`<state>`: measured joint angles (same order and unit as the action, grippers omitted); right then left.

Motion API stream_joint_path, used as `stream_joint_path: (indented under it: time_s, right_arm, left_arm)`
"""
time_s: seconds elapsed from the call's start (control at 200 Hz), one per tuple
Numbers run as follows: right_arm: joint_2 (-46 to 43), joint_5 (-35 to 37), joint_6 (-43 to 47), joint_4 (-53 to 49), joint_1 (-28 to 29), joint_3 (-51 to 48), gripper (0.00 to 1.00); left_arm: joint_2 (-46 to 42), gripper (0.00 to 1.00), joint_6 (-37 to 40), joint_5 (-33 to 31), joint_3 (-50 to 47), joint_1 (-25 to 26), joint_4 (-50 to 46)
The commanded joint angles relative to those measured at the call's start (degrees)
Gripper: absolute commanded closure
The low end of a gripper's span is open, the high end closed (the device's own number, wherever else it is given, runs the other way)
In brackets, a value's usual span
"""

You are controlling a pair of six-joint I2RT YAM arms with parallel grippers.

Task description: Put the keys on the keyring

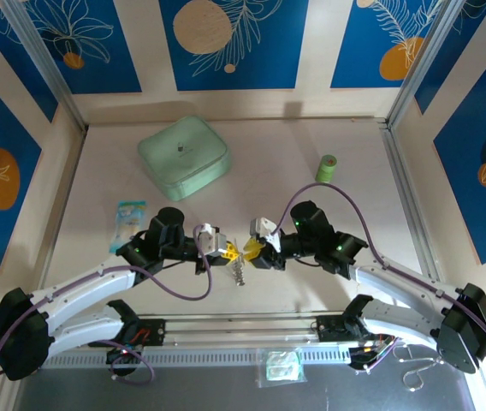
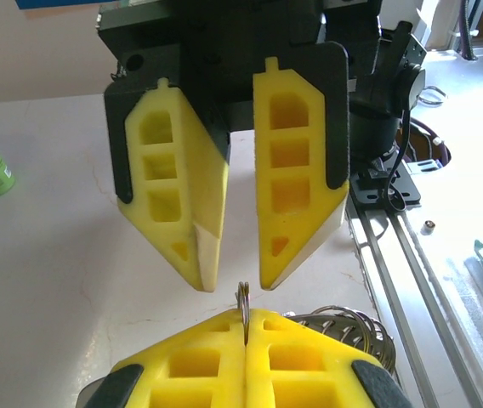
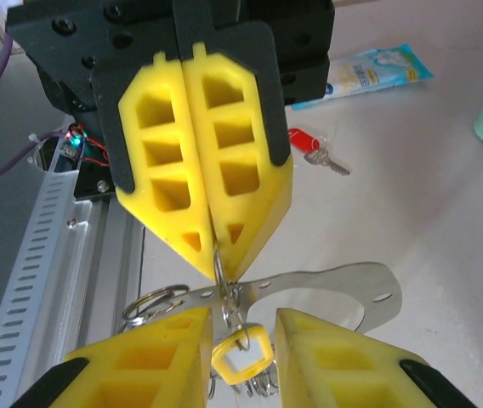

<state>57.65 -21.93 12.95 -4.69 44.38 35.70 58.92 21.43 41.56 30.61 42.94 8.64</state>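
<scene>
While I count from the overhead camera, I get two keys, one keyring (image 1: 240, 272), two tools, one mint case (image 1: 183, 157), one green roll (image 1: 327, 168), one blue-and-white packet (image 1: 128, 218) and one clear bag (image 1: 281, 364).

The left tool (image 1: 224, 251) is clenched. In its own wrist camera its yellow fingers (image 2: 199, 361) press flat together on the thin wire loop of the keyring (image 2: 243, 297), with silver coils bunched just beside them. The right tool (image 1: 254, 250) faces it tip to tip, and its fingers (image 3: 152, 353) stand partly apart. The yellow key (image 3: 240, 374) hangs off the keyring (image 3: 377, 293) in the gap between them. I cannot tell whether either finger touches the key's head, so I call this tool released.

The keyring is held up off the tabletop (image 1: 277, 171) on the arms' side of the case, and its chain dangles below the two tools. The red key (image 3: 305, 140) lies flat on the tabletop, also on the arms' side of the case and well apart from it.

The case sits closed, so I cannot see what is in it. The bag lies far toward the arms from the case, and something pale green inside is too small for me to name. The roll stands upright to the right of the case, and the packet lies to its near left.
</scene>
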Motion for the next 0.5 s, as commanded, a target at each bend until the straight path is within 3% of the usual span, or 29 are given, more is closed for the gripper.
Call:
stream_joint_path:
  time_s: [0.0,0.255,0.475,0.495]
  right_arm:
    - [0.77,-1.55,-1.6,3.43,-0.01,-1.07,0.74]
    - [2.3,-1.36,-1.74,4.6,0.58,-0.88,0.8]
    - [2.3,-1.89,-1.47,4.45,0.62,-0.25,1.0]
    - [2.29,-1.82,-1.18,4.12,0.62,-0.09,1.0]
  left_arm:
    - [-0.58,1.0,-0.24,2.27,-0.28,0.43,2.86]
    - [-0.73,1.0,-0.25,2.14,-0.35,0.46,3.09]
    - [-0.81,1.0,-0.86,0.44,-1.04,0.48,4.14]
    - [-0.89,0.95,-0.75,0.1,-0.93,0.46,3.83]
